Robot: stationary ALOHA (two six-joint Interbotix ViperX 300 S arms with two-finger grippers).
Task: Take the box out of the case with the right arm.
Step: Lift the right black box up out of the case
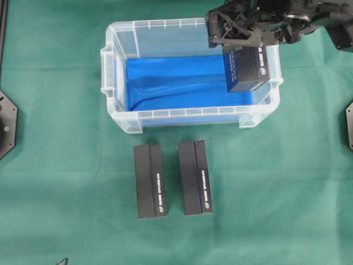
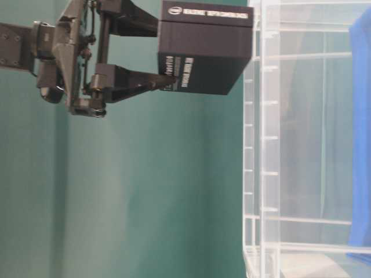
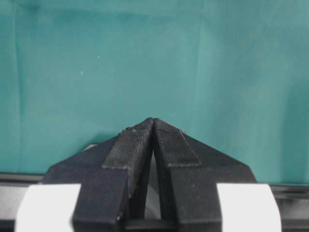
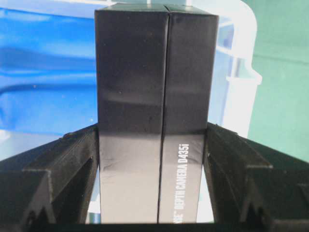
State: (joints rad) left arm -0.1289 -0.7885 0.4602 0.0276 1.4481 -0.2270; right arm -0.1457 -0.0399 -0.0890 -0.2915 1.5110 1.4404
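Overhead: right gripper (image 1: 242, 52) jaws clamp box (image 1: 246, 69) above case (image 1: 187, 118) right end; two boxes (image 1: 172, 179) lie on tabletop (image 1: 60, 182).
Table-level: box clear of rim, likely for withdrawal.
Left wrist: left gripper (image 3: 153, 126) jaws closed, empty.
Right wrist: jaws grip box sides.

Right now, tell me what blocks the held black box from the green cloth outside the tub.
Nothing visible: the black cardboard box, gripped between the right gripper's jaws, hangs above the clear plastic tub's rim.

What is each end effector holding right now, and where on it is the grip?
The right end effector clamps the black box by its two broad side faces, near one end. The left end effector is shut, empty.
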